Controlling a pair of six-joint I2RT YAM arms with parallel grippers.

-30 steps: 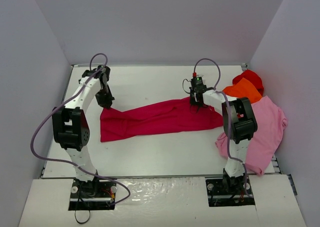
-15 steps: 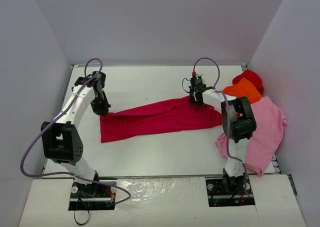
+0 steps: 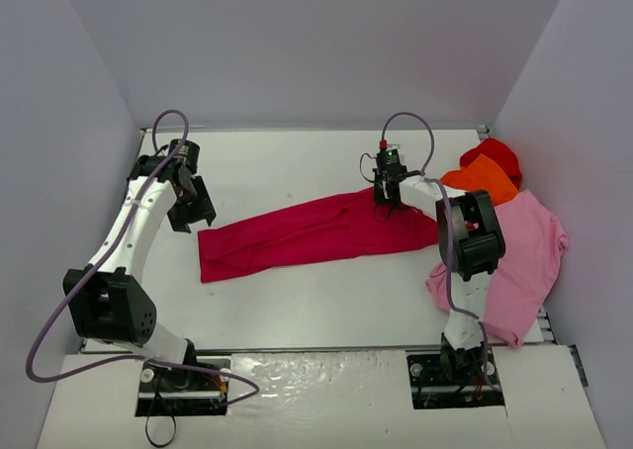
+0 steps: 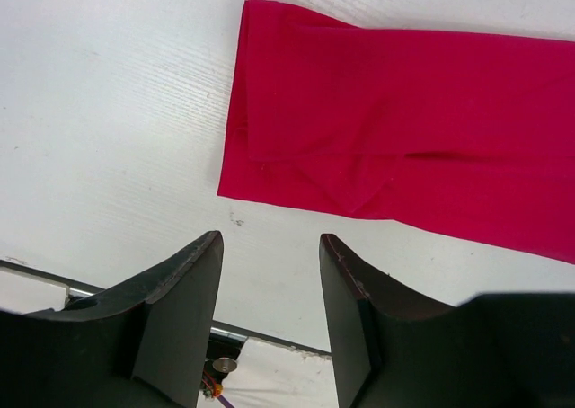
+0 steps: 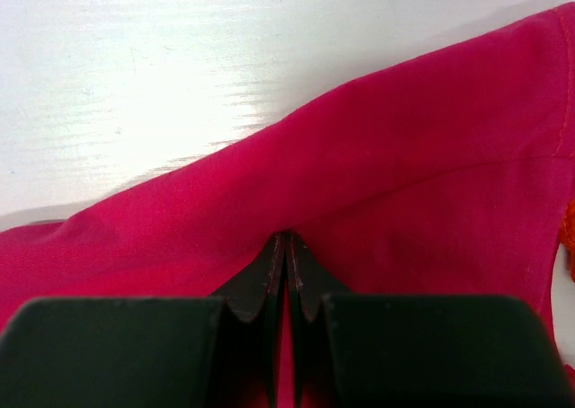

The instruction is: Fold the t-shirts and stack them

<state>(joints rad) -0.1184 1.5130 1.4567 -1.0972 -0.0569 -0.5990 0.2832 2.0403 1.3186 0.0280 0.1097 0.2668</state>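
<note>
**Right tool clamped on the crimson shirt, left tool open and empty**

The right tool [image 5: 286, 239] has its jaws squeezed shut on a pinch of the crimson t-shirt [image 3: 316, 233], a little way in from the shirt's far edge. You can see the cloth pucker into the fingertips on the wrist view. My guess is it's anchoring that end so the shirt doesn't slide around.

The shirt itself runs as a long, narrow, already doubled-over band away from that tool toward the left tool [image 3: 193, 204]. The left tool hangs with its jaws apart and nothing between them. The shirt's squared-off end lies flat just ahead of its fingertips, not touching them. That end looks laid out on purpose and ready for a crosswise fold, so I'd say we're mid-fold on shirt one.

On the other side of the right tool, away from the band, the rest sit heaped. The orange t-shirt [image 3: 482, 180] is nearest, with the bright red t-shirt [image 3: 495, 154] beyond it. The light pink t-shirt [image 3: 524, 256] is spread toward the near edge of the worktop [image 3: 297, 162]. None of those looks folded.
</note>
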